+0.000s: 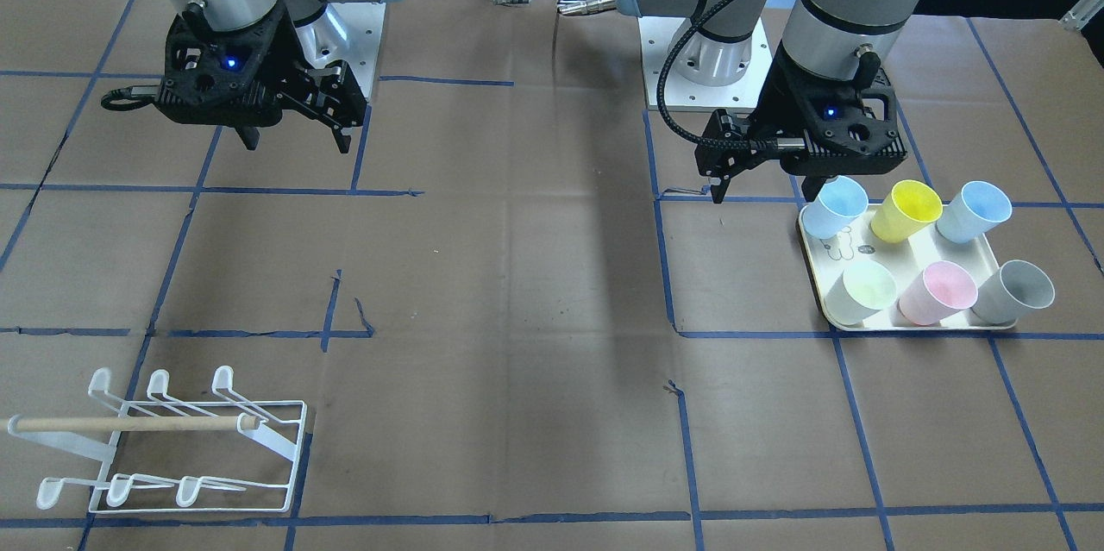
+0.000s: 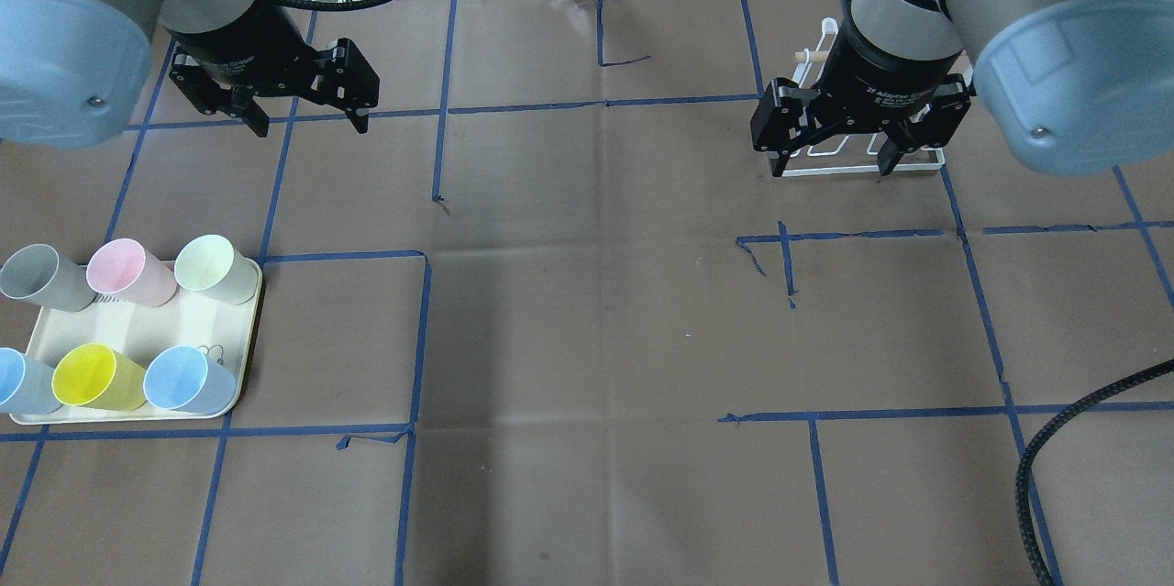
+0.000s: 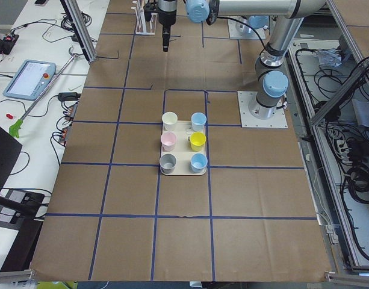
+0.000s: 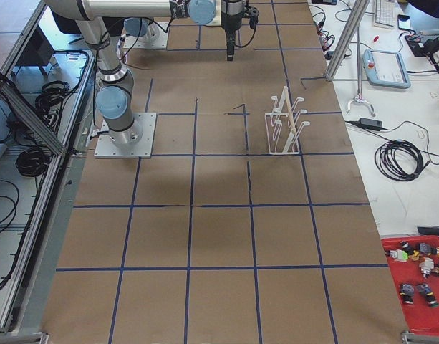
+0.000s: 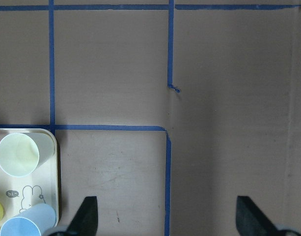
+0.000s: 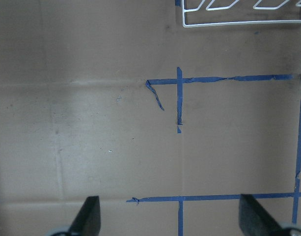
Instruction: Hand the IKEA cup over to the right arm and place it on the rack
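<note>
Seen from over the robot's shoulders, six pastel IKEA cups point(image 2: 128, 270) stand mouth-up in two close rows on a cream tray point(image 2: 174, 325) at the left of the table point(image 2: 587, 338), none of them lifted yet. Past the tray's corner, the left gripper point(image 2: 311, 125) hangs over bare paper with its fingers spread wide and nothing between them. Its wrist camera catches only that corner, with the pale green cup point(image 5: 17, 155) and a blue cup point(image 5: 27, 221) off to one side. Across the table, the right gripper point(image 2: 833, 166) is likewise spread and empty, poised above the table just short of the white wire rack point(image 1: 172, 423), whose prongs carry nothing. The step in hand appears to be the first pick. It will likely go best if the left gripper centres over an outer cup such as the pale green one, comes straight down and pinches one wall at the rim, one finger inside and one outside, clear of the pink cup point(image 2: 117, 263) next to it. A grip kept to one side should leave the opposite wall free for the right gripper at the hand-over.
</note>
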Controlling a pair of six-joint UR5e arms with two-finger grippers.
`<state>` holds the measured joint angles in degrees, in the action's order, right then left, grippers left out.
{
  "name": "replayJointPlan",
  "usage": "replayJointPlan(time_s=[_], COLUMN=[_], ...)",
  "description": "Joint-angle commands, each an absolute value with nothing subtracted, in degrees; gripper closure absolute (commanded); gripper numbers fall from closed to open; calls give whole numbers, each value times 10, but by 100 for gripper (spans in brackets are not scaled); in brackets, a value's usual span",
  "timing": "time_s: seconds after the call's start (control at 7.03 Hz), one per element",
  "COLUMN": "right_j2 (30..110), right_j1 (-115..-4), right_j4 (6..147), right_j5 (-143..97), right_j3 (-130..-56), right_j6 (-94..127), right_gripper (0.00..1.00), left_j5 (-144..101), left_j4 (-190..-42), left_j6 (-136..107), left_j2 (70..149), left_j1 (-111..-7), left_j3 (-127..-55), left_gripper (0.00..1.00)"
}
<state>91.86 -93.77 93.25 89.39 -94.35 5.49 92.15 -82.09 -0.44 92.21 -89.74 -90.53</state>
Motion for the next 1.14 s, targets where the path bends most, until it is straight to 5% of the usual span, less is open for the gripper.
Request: replayJointPlan(time_s=[0.0, 1.0], right_j2=[920, 920], right_j1=[-937, -937], right_j4=[933, 933], right_j5=[893, 891], right_j3=[-943, -943], right_j6=[54, 54], right_gripper=[0, 0], left_j5=[921, 919], left_j4=[-820, -818], left_j6=[-4, -2], left_j2=[922, 918], left_j1=[-897, -896], left_j3=[-904, -913], left_gripper=[1, 1])
